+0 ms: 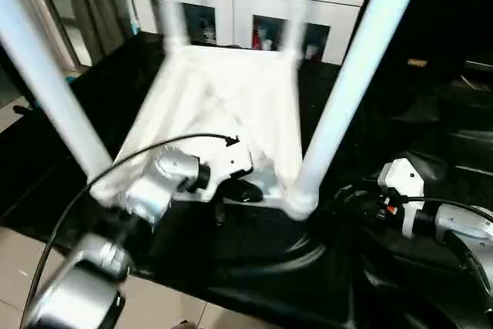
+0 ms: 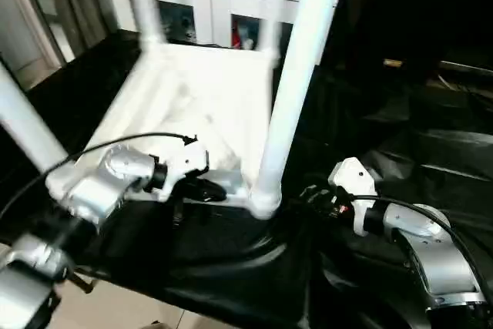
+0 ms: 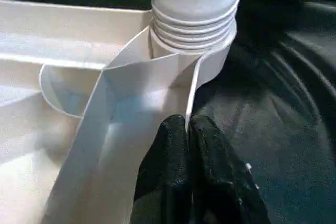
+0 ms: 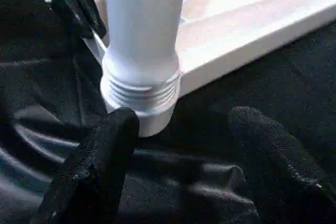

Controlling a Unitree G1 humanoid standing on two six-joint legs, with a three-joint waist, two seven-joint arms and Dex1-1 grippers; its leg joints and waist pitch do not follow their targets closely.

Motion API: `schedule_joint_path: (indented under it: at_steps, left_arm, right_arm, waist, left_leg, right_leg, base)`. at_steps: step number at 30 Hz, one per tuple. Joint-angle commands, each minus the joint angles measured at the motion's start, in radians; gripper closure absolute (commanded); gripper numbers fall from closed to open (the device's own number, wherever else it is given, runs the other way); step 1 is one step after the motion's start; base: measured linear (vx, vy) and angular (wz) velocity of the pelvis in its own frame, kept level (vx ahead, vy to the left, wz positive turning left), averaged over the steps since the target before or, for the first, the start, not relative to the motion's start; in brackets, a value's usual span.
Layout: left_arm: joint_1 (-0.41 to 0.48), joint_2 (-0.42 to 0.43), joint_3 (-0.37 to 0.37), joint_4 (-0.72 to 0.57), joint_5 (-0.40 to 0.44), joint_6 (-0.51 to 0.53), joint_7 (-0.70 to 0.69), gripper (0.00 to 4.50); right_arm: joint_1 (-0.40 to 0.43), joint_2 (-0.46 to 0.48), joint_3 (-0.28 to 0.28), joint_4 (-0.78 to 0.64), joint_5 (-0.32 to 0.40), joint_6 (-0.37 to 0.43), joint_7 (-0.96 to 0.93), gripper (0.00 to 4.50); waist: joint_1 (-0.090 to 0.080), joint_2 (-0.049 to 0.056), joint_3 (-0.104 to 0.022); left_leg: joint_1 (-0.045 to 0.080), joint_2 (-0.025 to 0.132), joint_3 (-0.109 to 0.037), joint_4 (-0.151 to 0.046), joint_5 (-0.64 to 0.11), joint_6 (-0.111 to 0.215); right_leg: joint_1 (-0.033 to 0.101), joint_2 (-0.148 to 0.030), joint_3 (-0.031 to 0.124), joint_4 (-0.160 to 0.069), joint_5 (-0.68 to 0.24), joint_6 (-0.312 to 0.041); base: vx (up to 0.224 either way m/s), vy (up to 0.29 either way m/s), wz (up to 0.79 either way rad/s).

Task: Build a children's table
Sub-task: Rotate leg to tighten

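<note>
Table top [image 1: 223, 113] lies upside down on black cloth [image 1: 254, 260], four legs up. Leg [image 2: 289, 90] at the near corner isn't screwed home, threads showing. Left gripper [image 3: 188, 129] pinches the top's rim at that corner socket; right gripper [image 4: 181, 145] spread, at 3 o'clock of the leg. Step: seating this leg. Next: right clamps the leg and twists while left steadies.

The robot's left forearm [image 1: 158, 182] is a silver, rounded metal housing with a dark ring at the wrist and a white plastic block beyond it. A thin black cable [image 1: 181, 141] arcs over it from the shoulder side to the wrist. The right forearm [image 2: 431, 248] is silver too, ending in a white bracket [image 2: 353, 179] with a small red mark and black cabling. The fingers [image 4: 100, 166] of each tool are matte black with a finely pebbled surface
</note>
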Motion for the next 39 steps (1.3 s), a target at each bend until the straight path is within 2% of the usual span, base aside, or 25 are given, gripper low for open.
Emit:
schedule_joint_path:
  at_steps: [1, 4, 5, 8, 9, 12, 13, 14, 15, 16, 17, 19, 22, 24, 28, 30, 32, 35, 39]
  left_arm:
    - [0.037, 0.006, 0.012, -0.024, 0.03, 0.065, 0.049, 4.49]
    - [0.054, 0.005, 0.004, -0.062, 0.028, 0.082, 0.05, 4.49]
    - [0.062, 0.011, -0.005, -0.08, 0.027, 0.072, 0.044, 4.49]
    - [0.065, 0.014, -0.01, -0.083, 0.022, 0.031, 0.04, 4.49]
    - [0.068, 0.011, -0.005, -0.079, 0.011, 0.019, 0.037, 4.5]
    - [0.07, 0.019, -0.017, -0.073, 0.02, 0.019, 0.023, 4.5]
    - [0.07, 0.025, -0.026, -0.073, 0.029, 0.02, 0.018, 4.5]
    - [0.07, 0.025, -0.026, -0.073, 0.029, 0.02, 0.018, 4.5]
    - [0.071, 0.028, -0.03, -0.075, 0.034, 0.023, 0.016, 4.5]
    - [0.07, 0.03, -0.032, -0.076, 0.034, 0.032, 0.012, 4.5]
    - [0.067, 0.031, -0.034, -0.072, 0.035, 0.033, 0.011, 4.5]
    - [0.056, 0.034, -0.046, -0.055, 0.047, 0.025, 0.006, 4.5]
    - [0.046, 0.028, -0.044, -0.039, 0.047, 0.02, 0.009, 4.5]
    - [0.035, 0.006, -0.017, -0.027, 0.011, 0.033, 0.01, 4.05]
    - [0.016, 0.003, -0.019, -0.001, 0.01, 0.019, 0.007, 3.73]
    - [0.006, -0.002, -0.015, 0.025, 0.009, 0.01, 0.006, 3.73]
    - [-0.001, -0.003, -0.014, 0.048, 0.009, 0.001, -0.002, 3.73]
    - [-0.012, 0.0, -0.024, 0.075, 0.015, -0.019, -0.012, 3.73]
    - [-0.022, -0.011, -0.013, 0.099, 0.005, -0.032, -0.004, 3.73]
  right_arm:
    - [-0.009, -0.005, -0.011, 0.029, -0.016, -0.019, -0.017, 1.39]
    - [-0.012, 0.002, -0.013, 0.028, -0.014, -0.017, -0.018, 1.39]
    - [-0.011, 0.008, -0.016, 0.017, 0.005, -0.006, -0.006, 1.39]
    - [-0.01, 0.012, -0.015, 0.006, 0.03, 0.004, 0.016, 1.39]
    - [-0.012, 0.016, -0.013, 0.009, 0.037, -0.004, 0.021, 1.12]
    - [-0.015, 0.032, -0.014, 0.008, 0.075, -0.001, 0.044, 1.0]
    - [-0.01, 0.03, -0.002, -0.001, 0.08, 0.003, 0.062, 0.71]
    - [-0.01, 0.03, -0.002, -0.001, 0.08, 0.003, 0.062, 0.65]
    - [-0.007, 0.027, 0.006, -0.007, 0.08, 0.005, 0.071, 0.65]
    - [-0.007, 0.028, 0.013, -0.011, 0.076, 0.006, 0.074, 0.63]
    - [-0.009, 0.032, 0.018, -0.011, 0.07, 0.005, 0.072, 0.56]
    - [-0.023, 0.048, 0.03, 0.005, 0.05, -0.012, 0.057, 0.21]
    - [-0.037, 0.063, 0.038, 0.023, 0.028, -0.038, 0.036, 0.04]
    - [-0.044, 0.072, 0.038, 0.025, 0.018, -0.05, 0.023, 0.0]
    - [-0.042, 0.071, 0.037, 0.019, 0.01, -0.053, 0.016, 0.0]
    - [-0.04, 0.07, 0.039, 0.02, 0.003, -0.057, 0.009, 0.0]
    - [-0.038, 0.071, 0.04, 0.022, -0.004, -0.066, 0.004, 0.0]
    - [-0.036, 0.071, 0.043, 0.022, -0.007, -0.071, 0.006, 0.0]
    - [-0.035, 0.069, 0.043, 0.023, -0.008, -0.074, 0.009, 0.0]
  waist:
    - [0.01, -0.011, -0.058]
    - [0.01, -0.008, -0.058]
    - [0.01, -0.013, -0.058]
    - [0.012, -0.012, -0.058]
    - [0.013, -0.014, -0.059]
    - [0.012, -0.013, -0.06]
    - [0.012, -0.011, -0.06]
    - [0.012, -0.012, -0.06]
    - [0.013, -0.012, -0.061]
    - [0.014, -0.018, -0.061]
    - [0.015, -0.013, -0.06]
    - [0.014, -0.014, -0.059]
    - [0.014, -0.013, -0.059]
    - [0.014, -0.01, -0.059]
    - [0.018, -0.008, -0.059]
    - [0.019, -0.008, -0.061]
    - [0.021, -0.002, -0.062]
    - [0.021, -0.006, -0.062]
    - [0.021, -0.007, -0.06]
  left_leg:
    - [0.001, 0.056, -0.033, -0.062, -0.208, 0.059]
    - [0.002, 0.054, -0.032, -0.061, -0.213, 0.063]
    - [0.001, 0.054, -0.032, -0.062, -0.219, 0.065]
    - [0.001, 0.053, -0.033, -0.062, -0.219, 0.07]
    - [0.001, 0.054, -0.033, -0.062, -0.214, 0.07]
    - [0.0, 0.055, -0.033, -0.062, -0.207, 0.074]
    - [0.001, 0.056, -0.033, -0.062, -0.208, 0.073]
    - [0.0, 0.056, -0.033, -0.062, -0.205, 0.073]
    - [0.0, 0.055, -0.032, -0.062, -0.201, 0.073]
    - [-0.001, 0.055, -0.032, -0.062, -0.194, 0.073]
    - [-0.002, 0.055, -0.033, -0.063, -0.192, 0.074]
    - [-0.001, 0.054, -0.032, -0.062, -0.194, 0.071]
    - [0.0, 0.054, -0.032, -0.064, -0.204, 0.061]
    - [0.002, 0.054, -0.032, -0.064, -0.209, 0.055]
    - [0.004, 0.054, -0.032, -0.065, -0.213, 0.054]
    - [0.002, 0.053, -0.032, -0.063, -0.204, 0.057]
    - [0.002, 0.054, -0.033, -0.064, -0.201, 0.057]
    - [0.002, 0.055, -0.033, -0.064, -0.21, 0.055]
    - [0.003, 0.054, -0.033, -0.065, -0.217, 0.055]
  right_leg:
    - [0.043, -0.095, 0.052, -0.099, -0.347, -0.169]
    - [0.042, -0.092, 0.052, -0.099, -0.327, -0.175]
    - [0.043, -0.091, 0.052, -0.099, -0.334, -0.169]
    - [0.043, -0.093, 0.052, -0.101, -0.351, -0.157]
    - [0.042, -0.093, 0.052, -0.099, -0.342, -0.157]
    - [0.042, -0.093, 0.053, -0.095, -0.316, -0.164]
    - [0.041, -0.092, 0.052, -0.094, -0.303, -0.17]
    - [0.042, -0.092, 0.053, -0.093, -0.297, -0.172]
    - [0.043, -0.092, 0.053, -0.093, -0.292, -0.173]
    - [0.044, -0.093, 0.054, -0.091, -0.286, -0.172]
    - [0.043, -0.094, 0.053, -0.092, -0.293, -0.172]
    - [0.042, -0.093, 0.053, -0.094, -0.305, -0.168]
    - [0.04, -0.094, 0.053, -0.096, -0.328, -0.162]
    - [0.04, -0.094, 0.053, -0.097, -0.335, -0.162]
    - [0.039, -0.092, 0.055, -0.095, -0.311, -0.167]
    - [0.041, -0.093, 0.055, -0.094, -0.291, -0.168]
    - [0.042, -0.093, 0.055, -0.093, -0.268, -0.176]
    - [0.043, -0.096, 0.055, -0.094, -0.28, -0.174]
    - [0.042, -0.095, 0.054, -0.097, -0.313, -0.165]
  base:
    - [0.0, 0.0, 0.0]
    - [0.0, 0.0, 0.0]
    - [0.0, 0.0, 0.0]
    - [0.0, 0.0, 0.0]
    - [0.0, 0.0, 0.0]
    - [0.0, 0.0, 0.0]
    - [0.0, 0.0, 0.0]
    - [0.0, 0.0, 0.0]
    - [0.0, 0.0, 0.0]
    - [0.0, 0.0, 0.0]
    - [0.0, 0.0, 0.0]
    - [0.0, 0.0, 0.0]
    - [0.0, 0.0, 0.0]
    - [0.0, 0.0, 0.0]
    - [0.0, 0.0, 0.0]
    - [0.0, 0.0, 0.0]
    - [0.0, 0.0, 0.0]
    - [0.0, 0.0, 0.0]
    - [0.0, 0.0, 0.0]
